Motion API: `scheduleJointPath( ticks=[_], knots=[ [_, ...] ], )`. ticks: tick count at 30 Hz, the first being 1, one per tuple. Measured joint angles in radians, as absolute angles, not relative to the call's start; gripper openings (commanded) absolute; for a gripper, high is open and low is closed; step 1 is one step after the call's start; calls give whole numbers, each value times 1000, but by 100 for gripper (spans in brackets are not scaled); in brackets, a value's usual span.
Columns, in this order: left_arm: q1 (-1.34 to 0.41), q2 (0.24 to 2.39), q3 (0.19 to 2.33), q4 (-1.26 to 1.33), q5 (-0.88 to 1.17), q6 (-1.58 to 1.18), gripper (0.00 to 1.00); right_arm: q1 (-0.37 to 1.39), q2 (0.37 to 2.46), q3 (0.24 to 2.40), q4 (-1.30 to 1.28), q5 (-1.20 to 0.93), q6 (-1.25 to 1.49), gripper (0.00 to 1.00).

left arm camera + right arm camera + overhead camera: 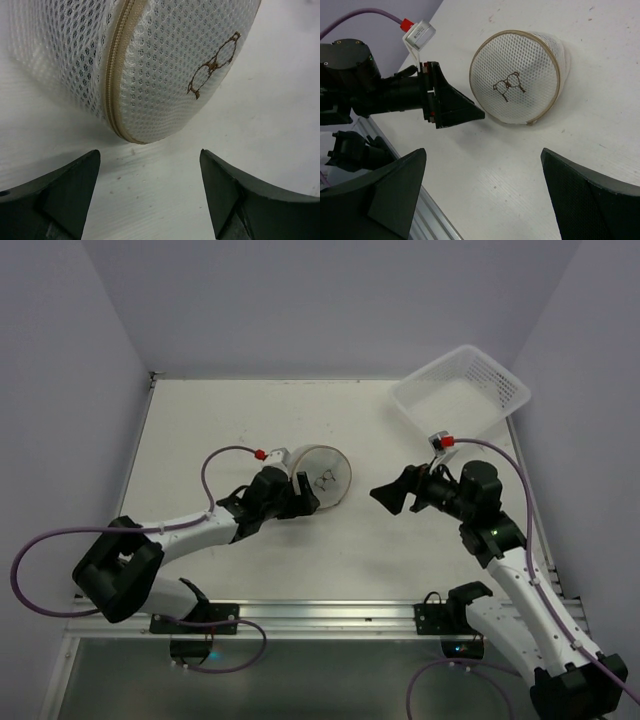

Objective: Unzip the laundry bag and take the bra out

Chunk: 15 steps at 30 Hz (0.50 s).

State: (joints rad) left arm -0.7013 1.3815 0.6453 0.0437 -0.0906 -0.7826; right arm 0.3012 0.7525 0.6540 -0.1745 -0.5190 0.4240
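The round white mesh laundry bag [326,476] stands tilted on its rim at the table's middle, its flat face with the small bra drawing turned toward my right arm. Its tan zipper [116,80] looks closed. My left gripper [304,490] is open and empty, its fingertips just short of the bag's lower rim [132,139]. My right gripper [384,495] is open and empty, to the right of the bag and apart from it. The bag [516,77] and the left gripper [470,112] also show in the right wrist view. The bra is hidden.
A white perforated plastic basket [478,368] sits tilted at the far right corner. The metal rail [320,612] runs along the table's near edge. Purple cables loop from both arms. Walls close in on the left, back and right.
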Motion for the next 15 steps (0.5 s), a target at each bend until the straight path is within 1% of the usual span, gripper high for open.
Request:
scheduleJointPath(
  ticks=[3, 11, 15],
  knots=[
    [-701, 1399, 599, 150, -81, -841, 82, 301, 757, 641, -152, -527, 430, 99],
    [-703, 1430, 521, 285, -102, -985, 80, 301, 759, 622, -101, -546, 441, 99],
    [-707, 1486, 507, 376, -107, -1031, 79, 301, 760, 600, -77, -561, 451, 99]
  ],
)
